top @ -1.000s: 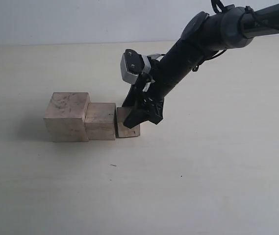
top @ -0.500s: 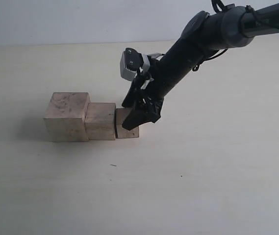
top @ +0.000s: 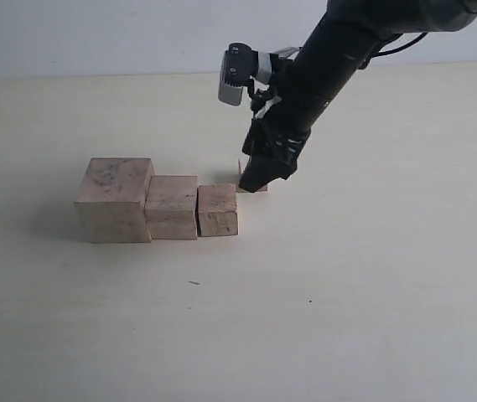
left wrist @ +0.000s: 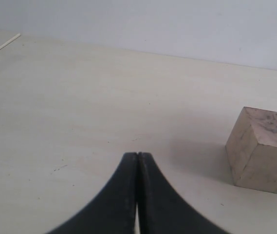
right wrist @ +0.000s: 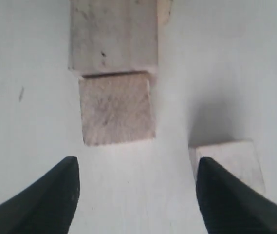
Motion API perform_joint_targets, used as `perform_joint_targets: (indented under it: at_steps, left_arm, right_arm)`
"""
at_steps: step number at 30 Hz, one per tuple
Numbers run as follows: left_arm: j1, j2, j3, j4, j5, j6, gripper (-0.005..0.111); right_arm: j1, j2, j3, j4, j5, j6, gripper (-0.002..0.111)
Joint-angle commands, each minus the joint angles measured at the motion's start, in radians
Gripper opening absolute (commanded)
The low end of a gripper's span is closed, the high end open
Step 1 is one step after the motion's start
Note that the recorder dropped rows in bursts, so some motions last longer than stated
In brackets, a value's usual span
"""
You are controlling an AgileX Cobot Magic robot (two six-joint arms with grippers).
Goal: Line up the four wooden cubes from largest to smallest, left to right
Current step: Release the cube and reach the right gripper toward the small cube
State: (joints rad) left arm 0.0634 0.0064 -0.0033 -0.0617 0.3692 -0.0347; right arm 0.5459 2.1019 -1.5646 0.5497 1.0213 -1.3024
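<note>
Three wooden cubes stand in a row touching each other: the largest (top: 114,199) on the left, the second (top: 171,206) beside it, the third (top: 218,209) on the right. The smallest cube (top: 261,188) lies just behind the row's right end, mostly hidden by my right gripper (top: 256,177). In the right wrist view that gripper (right wrist: 136,181) is open with bare table between its fingers. The third cube (right wrist: 117,108) lies ahead of it, and the smallest cube (right wrist: 228,163) sits by one fingertip (right wrist: 211,185), outside the gap. My left gripper (left wrist: 137,155) is shut on nothing, with the largest cube (left wrist: 262,146) off to its side.
The pale tabletop (top: 347,293) stretches around the cubes, with a light wall (top: 95,33) behind it. The right arm (top: 339,42) reaches in from the upper right. The left arm does not show in the exterior view.
My right gripper has let go of the third cube, risen and moved back and to the right, over the smallest cube. The third cube now stands against the second.
</note>
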Motion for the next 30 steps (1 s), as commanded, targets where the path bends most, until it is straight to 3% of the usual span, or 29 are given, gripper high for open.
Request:
perform_joint_targets:
  at_steps: [1,8,17,30]
  left_arm:
    - [-0.005,-0.006,0.003,-0.009,-0.010,0.004,0.000]
    - [-0.005,-0.006,0.003,-0.009,-0.010,0.004,0.000]
    - [-0.005,-0.006,0.003,-0.009,-0.010,0.004,0.000]
    - [-0.005,-0.006,0.003,-0.009,-0.010,0.004,0.000]
  right_arm:
    - [0.001,0.003,0.001,-0.086,-0.025,0.137,0.064]
    - [0.001,0.057,0.001,-0.066,0.039,0.206,0.064]
    - [0.001,0.088,0.003,-0.054,0.053,0.203,0.052]
    - [0.001,0.134,0.003,0.084,0.056,0.132,0.052]
